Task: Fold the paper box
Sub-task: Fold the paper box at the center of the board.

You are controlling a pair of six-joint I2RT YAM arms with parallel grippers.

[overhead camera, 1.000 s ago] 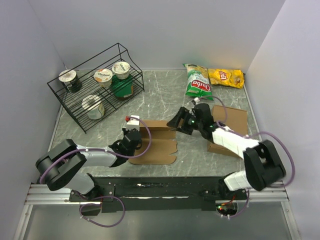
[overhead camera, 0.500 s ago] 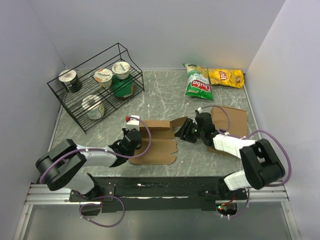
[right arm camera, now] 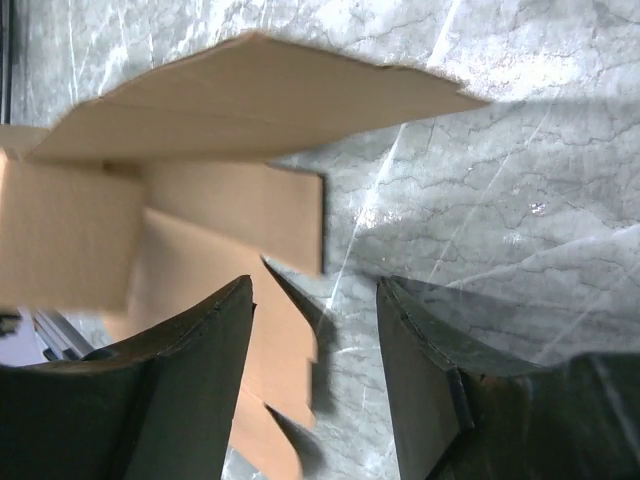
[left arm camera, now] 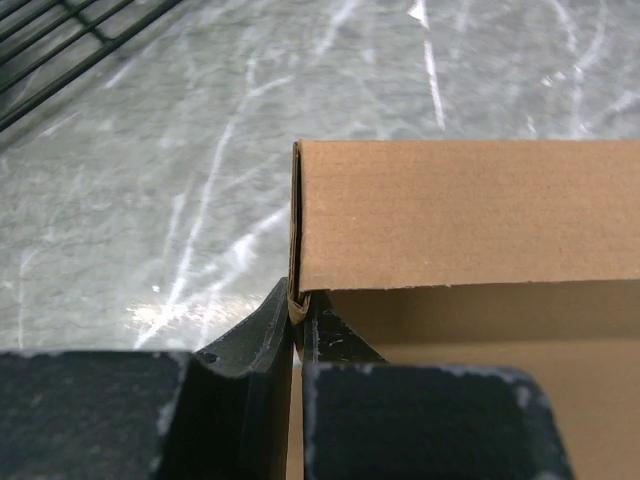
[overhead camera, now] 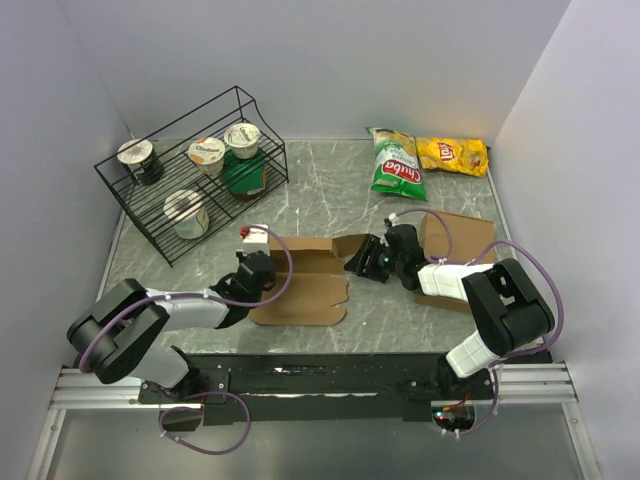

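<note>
The paper box [overhead camera: 305, 290] lies as a brown die-cut blank in the middle of the table, its far flaps raised. My left gripper [overhead camera: 260, 270] is at its left end, shut on the upright edge of the box's folded wall [left arm camera: 296, 300]; the wall's face [left arm camera: 470, 215] runs off to the right. At the box's right end, my right gripper [overhead camera: 366, 262] is low over the table and open. In the right wrist view the box's notched edge [right arm camera: 285, 340] lies between the fingers of the right gripper [right arm camera: 315, 305], untouched, with a raised flap [right arm camera: 250, 100] above.
A black wire rack [overhead camera: 190, 190] with several yogurt cups stands at the back left. A green chip bag [overhead camera: 397, 165] and a yellow one [overhead camera: 452, 155] lie at the back right. A plain cardboard slab [overhead camera: 460, 240] lies partly beneath the right arm.
My right gripper has dropped from near the raised right flap to the table at the box's right edge and narrowed somewhat. The left gripper and the box shifted slightly left.
</note>
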